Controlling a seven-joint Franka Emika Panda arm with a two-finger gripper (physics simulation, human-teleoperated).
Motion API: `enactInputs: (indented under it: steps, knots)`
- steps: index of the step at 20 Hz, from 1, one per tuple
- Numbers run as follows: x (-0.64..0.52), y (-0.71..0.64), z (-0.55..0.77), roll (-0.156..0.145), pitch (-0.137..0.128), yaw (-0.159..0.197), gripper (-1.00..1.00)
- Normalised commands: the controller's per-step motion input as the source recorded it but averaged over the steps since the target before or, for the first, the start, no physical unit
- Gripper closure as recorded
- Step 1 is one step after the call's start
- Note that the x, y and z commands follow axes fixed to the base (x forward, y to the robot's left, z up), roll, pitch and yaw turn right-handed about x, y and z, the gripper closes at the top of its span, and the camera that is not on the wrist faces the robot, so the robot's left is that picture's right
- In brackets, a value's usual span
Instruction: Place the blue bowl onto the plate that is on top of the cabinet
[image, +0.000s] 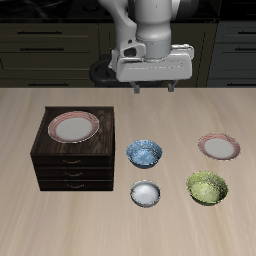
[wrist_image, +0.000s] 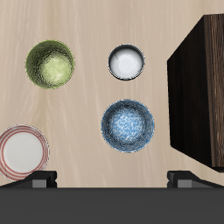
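A: Which step is in hand?

B: The reach, I'd judge. The claw (image: 152, 86) hangs high over the far part of the table (image: 30, 110), spread and holding nothing; in the wrist view only its 2 finger tips show, well apart. The blue bowl (image: 144, 153) stands untouched on the table, near the right side of the cabinet (image: 75, 160), with the white bowl (image: 146, 193) nearer the table's front edge.

A: And the goal?

B: The plate (image: 74, 126) lies flat on the cabinet's top, bare. A 2nd plate (image: 218, 147) sits on the table, well apart, with a green bowl (image: 207, 187) near it.

A: What does the next move call for?

B: Coming forward and down over the blue bowl, with the fingers astride 1 wall of its rim.

A: Any long axis?

B: None. It is round, upright, mouth up, so any approach angle should serve.
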Motion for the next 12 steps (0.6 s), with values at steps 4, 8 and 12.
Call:
enactInputs:
  steps: [4, 8, 12]
  knots:
    - [-0.07, 0.19, -0.24, 0.015, 0.009, 0.005, -1.0]
    - [-0.03, 0.12, -0.28, 0.004, 0.018, -0.017, -1.0]
    - [0.05, -0.04, -0.18, -0.019, -0.001, -0.001, -1.0]
